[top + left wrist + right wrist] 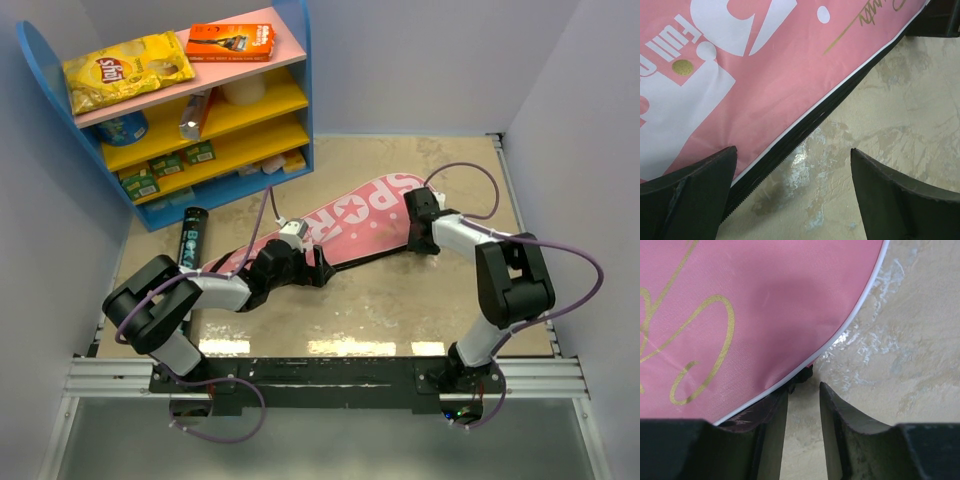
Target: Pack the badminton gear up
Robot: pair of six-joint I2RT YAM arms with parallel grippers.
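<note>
The pink "SPORT" racket cover [370, 215] with black edging lies flat and diagonal across the table. My left gripper [318, 268] is wide open and empty at its near edge. In the left wrist view the cover [765, 75] and its black zipper edge [805, 127] run past the left finger, with bare table between the fingertips [792, 149]. My right gripper [413, 228] is at the cover's wide end with its jaws a narrow gap apart [803, 387] over bare table. The cover's rim [765, 305] lies over its left finger. A black zipper pull [802, 375] sits just beyond the tips. The black tube [191, 236] lies at the left. Shuttlecocks and racket are out of view.
A blue shelf unit [305, 90] with yellow shelves stands at the back left. It holds a yellow chip bag [125, 70], an orange box [231, 42] and small packets. Grey walls close in the table on both sides.
</note>
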